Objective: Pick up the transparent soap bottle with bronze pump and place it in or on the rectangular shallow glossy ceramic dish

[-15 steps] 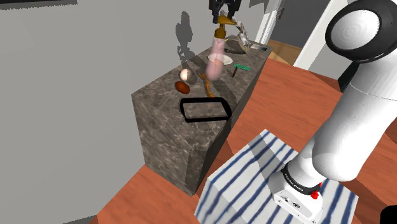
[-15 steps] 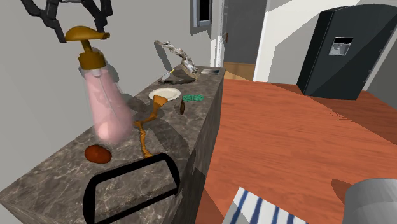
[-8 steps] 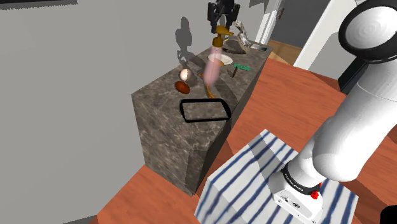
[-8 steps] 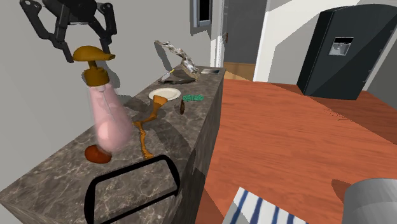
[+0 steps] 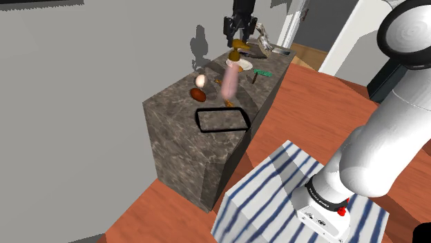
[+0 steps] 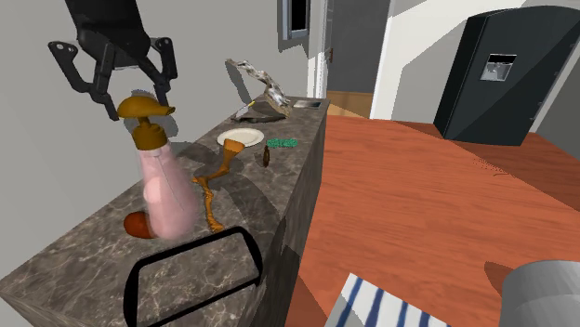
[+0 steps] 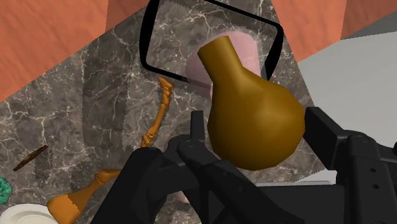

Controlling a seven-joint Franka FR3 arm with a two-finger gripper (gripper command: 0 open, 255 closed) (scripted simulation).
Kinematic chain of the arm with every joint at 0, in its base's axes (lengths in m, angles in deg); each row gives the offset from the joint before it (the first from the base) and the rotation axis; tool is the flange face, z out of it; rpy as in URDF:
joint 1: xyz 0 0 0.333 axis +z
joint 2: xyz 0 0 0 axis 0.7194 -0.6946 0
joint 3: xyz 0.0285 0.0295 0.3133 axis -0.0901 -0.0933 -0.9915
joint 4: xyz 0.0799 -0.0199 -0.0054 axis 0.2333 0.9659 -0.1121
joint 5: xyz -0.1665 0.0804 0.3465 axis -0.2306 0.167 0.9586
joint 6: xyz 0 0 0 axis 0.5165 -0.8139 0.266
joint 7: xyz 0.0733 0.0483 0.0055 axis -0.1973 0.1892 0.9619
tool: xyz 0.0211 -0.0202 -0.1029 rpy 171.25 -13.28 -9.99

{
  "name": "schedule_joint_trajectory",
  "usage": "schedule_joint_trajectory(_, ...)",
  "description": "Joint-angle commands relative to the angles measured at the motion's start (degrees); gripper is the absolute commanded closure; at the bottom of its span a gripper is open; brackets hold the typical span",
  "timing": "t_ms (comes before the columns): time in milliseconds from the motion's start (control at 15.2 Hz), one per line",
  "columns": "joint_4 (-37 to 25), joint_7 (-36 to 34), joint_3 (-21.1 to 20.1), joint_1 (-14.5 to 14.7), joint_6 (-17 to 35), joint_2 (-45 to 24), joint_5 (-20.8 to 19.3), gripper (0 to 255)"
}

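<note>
The tabletop [image 6: 74,269] is a long, narrow block of dark marbled stone. One long edge runs beside the grey wall [image 6: 37,139], and the other drops straight to the reddish wooden floor [image 6: 418,204].

The black-rimmed rectangular dish [image 6: 200,243] lies toward the end nearest my stand, with one rim close to the floor-side edge. Bare stone stretches from the dish to the wall-side edge, and the air above the dish is open.

Further along the tabletop the room narrows. A brown round thing [image 6: 138,225] sits by the wall side with a pale egg-shaped thing [image 5: 201,81] just beyond it. An orange long-handled piece [image 6: 212,200] lies lengthwise down the middle. Past those are a white plate [image 6: 240,137], a small dark stick [image 6: 267,158] and a green scrap [image 6: 282,142] at the floor-side edge. A silvery object [image 6: 260,93] stands at the far end.

My claw [image 6: 132,100] hangs above the middle stretch, just beyond the dish's far rim. Its fingers [image 6: 100,91] stand on either side of the bronze pump [image 6: 144,109] and grip the pump head between them. In the wrist view the head bulges between the fingers.

The soap bottle [image 6: 165,190] hangs directly beneath my claw. Its pinkish see-through body is tilted, with the base swung toward the dish. The base is low, level with the brown round thing and just short of the dish's far rim. I cannot tell whether it touches the stone. Along my claw's line of sight, the body overlaps that rim and part of the dish's inside.
</note>
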Motion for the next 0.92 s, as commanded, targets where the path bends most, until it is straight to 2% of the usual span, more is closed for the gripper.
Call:
schedule_joint_trajectory(0,2.2,0.0,0.0,0.0,1.8,0.4,-0.1,255)
schedule_joint_trajectory(858,13.6,-0.1,-0.1,0.2,12.2,1.5,-0.3,255)
